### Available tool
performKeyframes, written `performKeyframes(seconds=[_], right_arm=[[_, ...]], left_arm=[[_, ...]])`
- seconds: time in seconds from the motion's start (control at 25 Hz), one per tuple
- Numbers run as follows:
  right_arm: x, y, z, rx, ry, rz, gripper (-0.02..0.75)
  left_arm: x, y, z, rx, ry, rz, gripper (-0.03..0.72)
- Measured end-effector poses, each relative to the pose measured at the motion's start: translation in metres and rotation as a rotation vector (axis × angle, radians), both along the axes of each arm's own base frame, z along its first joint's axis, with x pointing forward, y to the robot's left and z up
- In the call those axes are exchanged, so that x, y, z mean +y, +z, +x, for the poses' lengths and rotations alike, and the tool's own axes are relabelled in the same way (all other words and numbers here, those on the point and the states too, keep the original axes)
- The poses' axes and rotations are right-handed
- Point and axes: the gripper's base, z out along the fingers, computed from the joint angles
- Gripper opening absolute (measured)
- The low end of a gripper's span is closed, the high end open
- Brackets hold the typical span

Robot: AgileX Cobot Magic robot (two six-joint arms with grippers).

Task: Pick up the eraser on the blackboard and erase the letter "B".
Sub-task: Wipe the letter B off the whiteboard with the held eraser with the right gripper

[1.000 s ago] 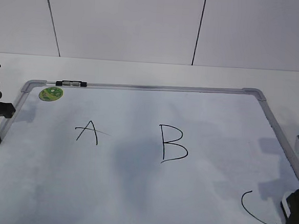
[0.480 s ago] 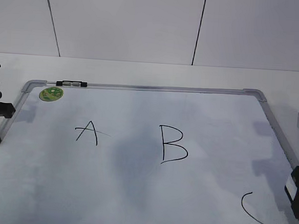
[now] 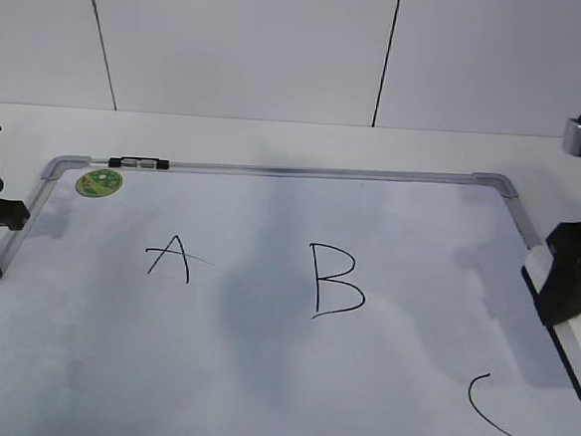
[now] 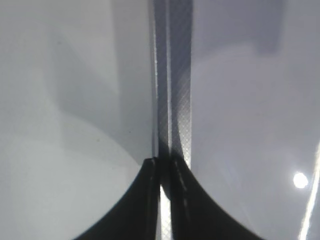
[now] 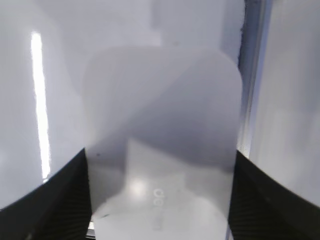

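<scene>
White wall panels rise behind a pale tabletop where the blackboard (image 3: pixel 260 376) lies flat, filling most of it. At the table's right edge the right gripper (image 5: pixel 160 200) hangs above the board's right frame, its fingers clamped on either side of the eraser (image 5: pixel 162 145). The left gripper (image 4: pixel 165 172) sits over the board's left frame at the table's left edge, jaws pressed together on nothing. The letter "B" (image 3: pixel 338 279) stands mid-board between "A" (image 3: pixel 171 258) and "C" (image 3: pixel 497 407), unobstructed.
</scene>
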Motion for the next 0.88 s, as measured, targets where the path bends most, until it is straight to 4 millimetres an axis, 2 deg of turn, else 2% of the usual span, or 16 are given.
performKeyframes(seconds=[0.08,0.36,0.72,0.88], right_arm=[[0.009,0.005,0.006,-0.009,0.04,-0.001,0.515],[0.059,-0.005,0.034,0.029,0.2,-0.013,0.515],[0.116,-0.015,0.1,-0.009,0.305,-0.024,0.515],[0.133,-0.038,0.129,0.01,0.333,-0.057,0.515]], left_arm=[[0.0,0.0,0.0,0.0,0.0,0.0,0.02],[0.0,0.0,0.0,0.002,0.0,0.0,0.02],[0.0,0.0,0.0,0.005,-0.001,-0.001,0.02],[0.0,0.0,-0.001,0.007,-0.001,-0.001,0.02]])
